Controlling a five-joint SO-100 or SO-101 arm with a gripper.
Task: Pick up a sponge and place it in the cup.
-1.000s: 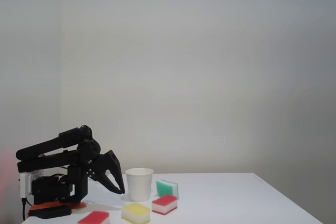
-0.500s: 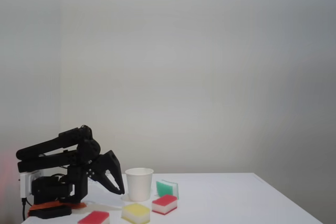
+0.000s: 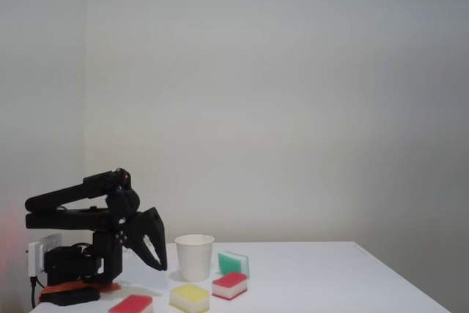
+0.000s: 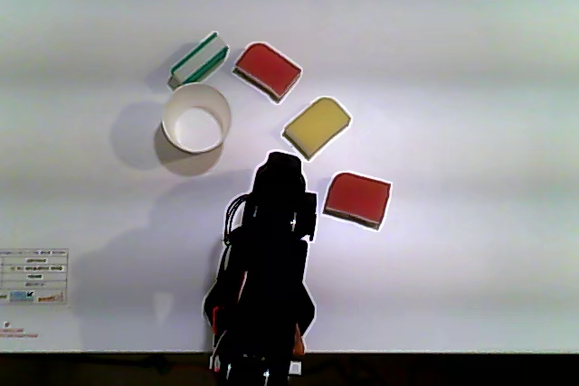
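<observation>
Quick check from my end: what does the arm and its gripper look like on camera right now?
The arm is matte black with boxy segments, a small red light near the top joint, and black cables by its base, which sits on an orange-red mount. The gripper is black too, with two tapered, pointed fingers.

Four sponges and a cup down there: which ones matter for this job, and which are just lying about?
In play:
- the sponge, green, on edge by the cup
- the cup, white paper, upright
- the gripper, hanging left of the cup in the fixed view, holding nothing

Lying about:
- yellow sponge
- flatter red sponge
- red-topped sponge nearer the cup
</observation>
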